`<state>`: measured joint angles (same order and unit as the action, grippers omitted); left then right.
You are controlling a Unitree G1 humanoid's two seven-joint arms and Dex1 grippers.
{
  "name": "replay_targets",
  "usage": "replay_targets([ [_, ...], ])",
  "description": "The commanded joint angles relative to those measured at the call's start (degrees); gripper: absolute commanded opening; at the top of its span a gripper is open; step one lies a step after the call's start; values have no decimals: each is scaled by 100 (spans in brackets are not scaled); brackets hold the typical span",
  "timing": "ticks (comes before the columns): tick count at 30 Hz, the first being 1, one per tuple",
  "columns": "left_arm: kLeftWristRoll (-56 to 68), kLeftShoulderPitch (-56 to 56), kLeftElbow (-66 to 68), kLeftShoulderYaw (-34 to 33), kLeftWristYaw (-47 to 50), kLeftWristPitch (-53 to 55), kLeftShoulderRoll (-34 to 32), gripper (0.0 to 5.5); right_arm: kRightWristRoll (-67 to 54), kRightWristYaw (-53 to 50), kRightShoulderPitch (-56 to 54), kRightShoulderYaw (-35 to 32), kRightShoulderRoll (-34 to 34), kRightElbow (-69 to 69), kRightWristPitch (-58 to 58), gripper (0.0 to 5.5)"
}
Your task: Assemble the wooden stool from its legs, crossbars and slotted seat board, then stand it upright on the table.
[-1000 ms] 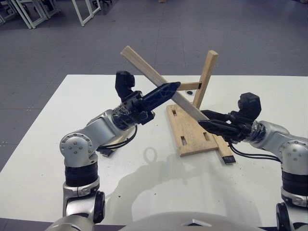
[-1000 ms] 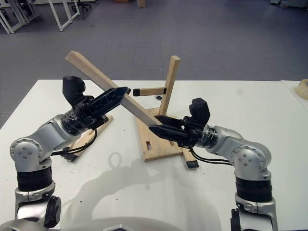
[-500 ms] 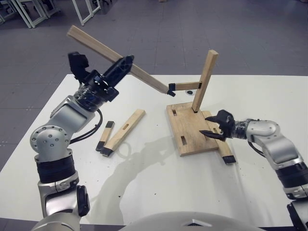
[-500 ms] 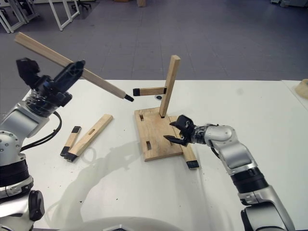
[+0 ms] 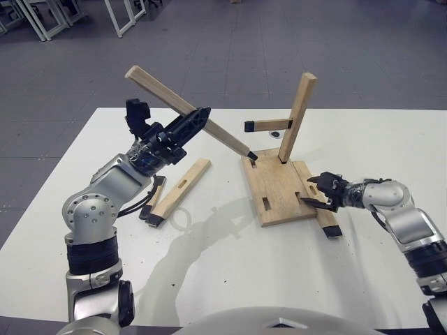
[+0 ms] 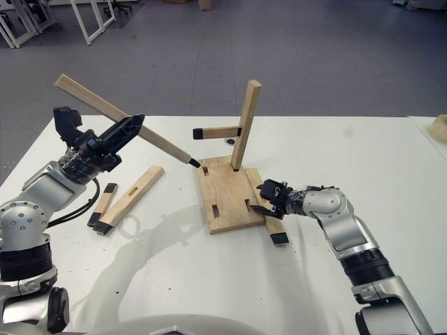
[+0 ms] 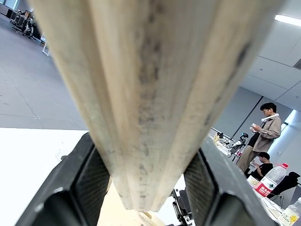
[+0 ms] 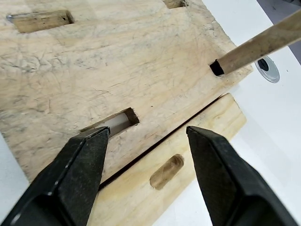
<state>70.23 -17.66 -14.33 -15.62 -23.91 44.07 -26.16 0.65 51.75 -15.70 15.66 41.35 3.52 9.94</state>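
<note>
A: Status, right gripper [image 5: 316,192]?
B: Fingers spread at the right edge of the seat board [image 5: 276,183]: flat pale rough-grained wood, rectangular slots, on the white table [image 5: 391,139].
A: And left gripper [image 5: 198,118]?
B: Pinching a tilted square leg [image 5: 160,89], its black tip just above the board's far left corner.

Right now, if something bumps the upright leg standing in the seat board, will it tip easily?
Probably. The upright leg is tall, thin and leaning, seated only at its foot in the seat board. The crossbar jutting from one side likely pulls it that way. Being wood, it should topple rather than bend.
</note>
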Motion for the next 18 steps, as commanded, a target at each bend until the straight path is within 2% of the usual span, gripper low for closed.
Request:
replay_targets([
  [1, -219, -53, -20, 79, -97, -10, 2, 208, 629, 75, -141, 459, 25, 90, -104, 301],
  [5, -928, -14, 8, 416, -525, -148, -229, 208, 1885, 345, -482, 1184, 538, 40, -983, 301],
  [7, -1417, 27, 95, 721, -908, -340, -295, 208, 1908, 828, -416, 1353, 893, -162, -1623, 301],
  [11, -2244, 168, 352, 1271, -1534, -828, -229, 208, 1740, 1193, -251, 1457, 1385, -106, -3110, 301],
  [18, -2630, 329, 506, 1523, -1976, -1196, 168, 208, 2078, 782, -461, 1509, 1461, 585, -5408, 301],
])
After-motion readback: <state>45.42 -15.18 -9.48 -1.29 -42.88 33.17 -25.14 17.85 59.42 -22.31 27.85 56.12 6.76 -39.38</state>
